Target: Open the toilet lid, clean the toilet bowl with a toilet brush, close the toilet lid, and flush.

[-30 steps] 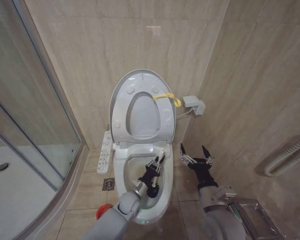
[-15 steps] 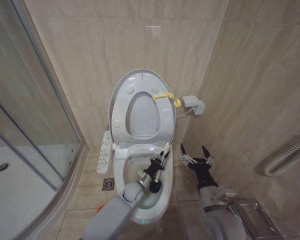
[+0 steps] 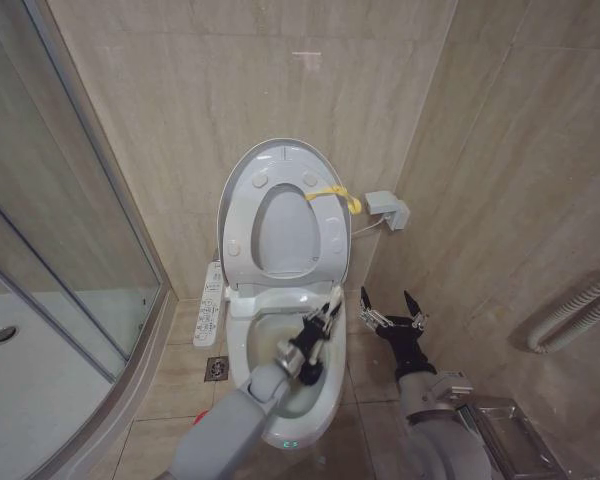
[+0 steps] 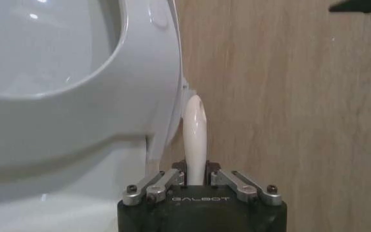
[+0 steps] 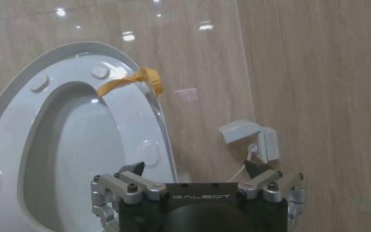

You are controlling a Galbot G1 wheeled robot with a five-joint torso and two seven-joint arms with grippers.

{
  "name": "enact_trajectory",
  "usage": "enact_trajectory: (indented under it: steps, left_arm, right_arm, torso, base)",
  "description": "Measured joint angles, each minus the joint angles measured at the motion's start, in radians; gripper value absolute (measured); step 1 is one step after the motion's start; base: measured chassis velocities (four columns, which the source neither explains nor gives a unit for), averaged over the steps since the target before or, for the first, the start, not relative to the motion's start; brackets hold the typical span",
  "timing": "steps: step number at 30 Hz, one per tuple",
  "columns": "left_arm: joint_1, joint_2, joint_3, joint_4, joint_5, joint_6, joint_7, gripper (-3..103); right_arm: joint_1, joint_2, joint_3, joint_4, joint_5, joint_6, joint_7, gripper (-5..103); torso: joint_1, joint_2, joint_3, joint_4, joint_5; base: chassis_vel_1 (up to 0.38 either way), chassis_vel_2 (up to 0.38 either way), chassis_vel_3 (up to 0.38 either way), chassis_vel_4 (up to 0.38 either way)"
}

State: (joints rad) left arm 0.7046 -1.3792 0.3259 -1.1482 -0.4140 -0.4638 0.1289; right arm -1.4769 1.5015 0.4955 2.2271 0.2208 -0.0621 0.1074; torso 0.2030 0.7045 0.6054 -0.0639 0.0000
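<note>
From the head view we see the toilet lid (image 3: 283, 205) raised against the wall, our left gripper (image 3: 322, 322) over the toilet bowl (image 3: 272, 312) clamping the toilet brush (image 3: 332, 302), and our right gripper (image 3: 391, 308) spread wide beside the bowl. Our left wrist view shows the pale brush handle pinched between closed fingers (image 4: 166, 180). Our right wrist view faces the raised lid, fingers (image 5: 129, 170) parted, holding nothing.

Beige stone-look tiles (image 3: 180, 90) covered the walls, meeting in a corner at 1 o'clock; a glass shower enclosure (image 3: 50, 240) stood at 9 o'clock; a floor drain (image 3: 217, 368) sat in the tiled floor (image 3: 165, 395); a ribbed hose (image 3: 575, 310) ran at 3 o'clock.
</note>
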Motion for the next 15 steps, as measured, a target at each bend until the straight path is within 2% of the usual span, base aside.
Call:
enact_trajectory:
  steps: [9,15]
  left_arm:
    - [0.114,0.073,-0.075,-0.123,0.039,-0.017,0.003,18]
    - [0.242,0.142,-0.174,-0.218,0.065,-0.051,0.011,18]
  right_arm:
    - [0.000,0.000,0.000,0.000,0.000,0.000,0.000,100]
    - [0.000,0.000,0.000,0.000,0.000,0.000,0.000,100]
  torso:
    - [0.000,0.000,0.000,-0.0003,-0.0002]
    - [0.000,0.000,0.000,-0.0002,-0.0003]
  base:
    - [0.000,0.000,0.000,0.000]
    - [0.000,0.000,0.000,0.000]
